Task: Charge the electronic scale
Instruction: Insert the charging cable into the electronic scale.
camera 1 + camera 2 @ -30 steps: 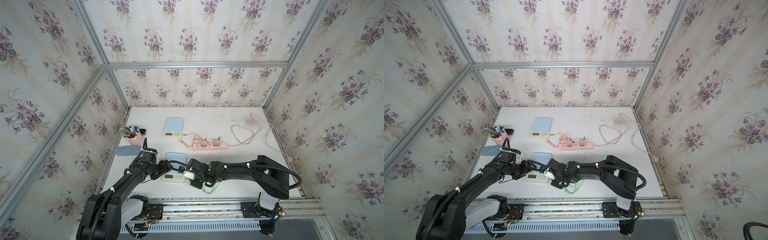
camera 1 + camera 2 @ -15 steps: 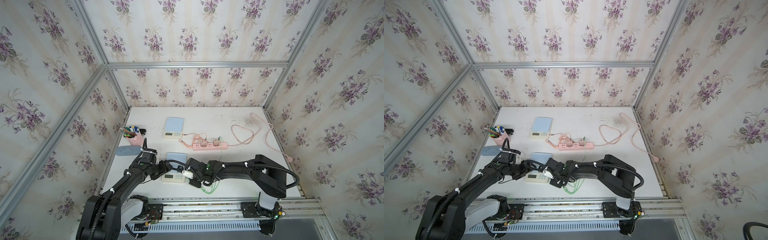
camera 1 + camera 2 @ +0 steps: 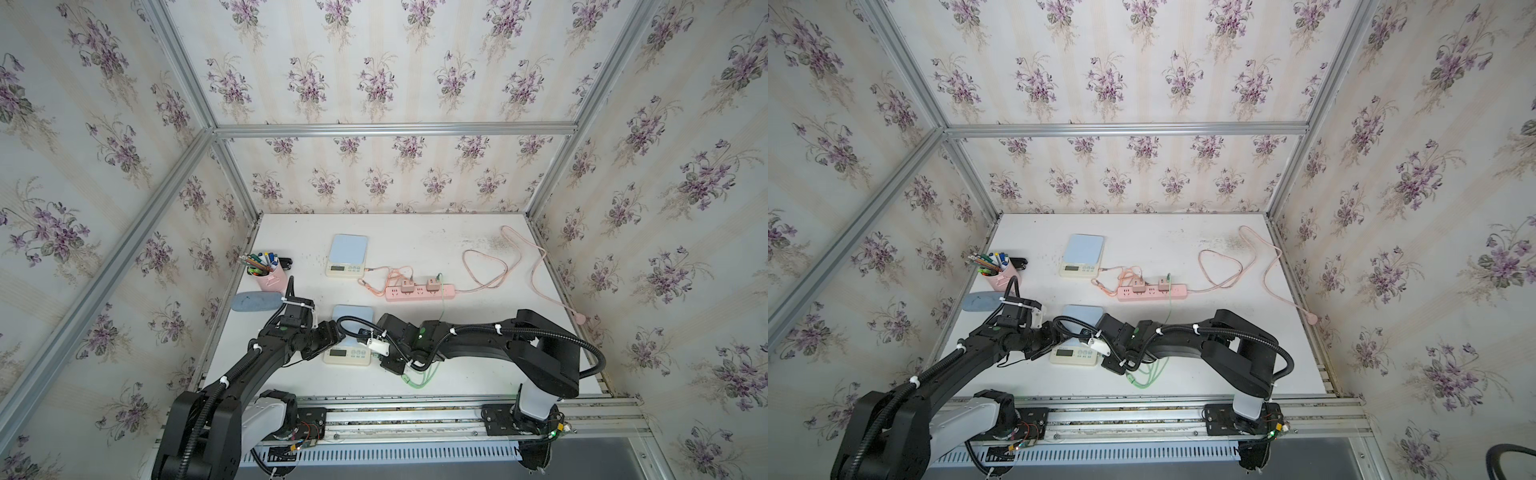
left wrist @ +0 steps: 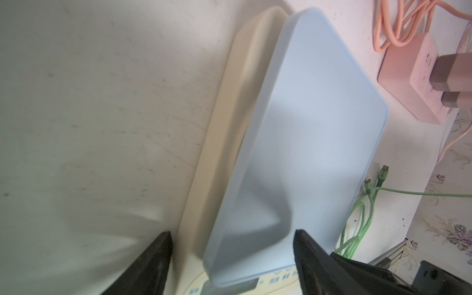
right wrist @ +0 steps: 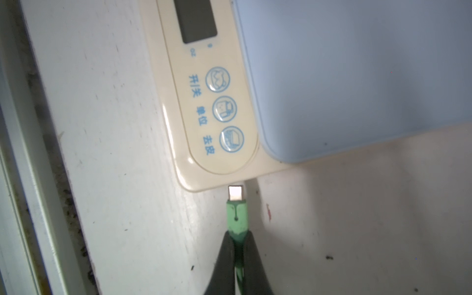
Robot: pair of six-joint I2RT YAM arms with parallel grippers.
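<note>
Clamping green plug [image 5: 236, 214] w/ our right gripper [image 5: 238, 236], tip at scale [image 5: 176, 115] edge; we're straddling scale w/ left gripper [image 4: 231, 232], jaws apart

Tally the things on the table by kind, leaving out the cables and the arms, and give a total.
Scales: 2
Power strip: 1
Plug adapters: 2
Pen cup: 1
Blue oval case: 1
Small black object: 1
Total: 8
</note>
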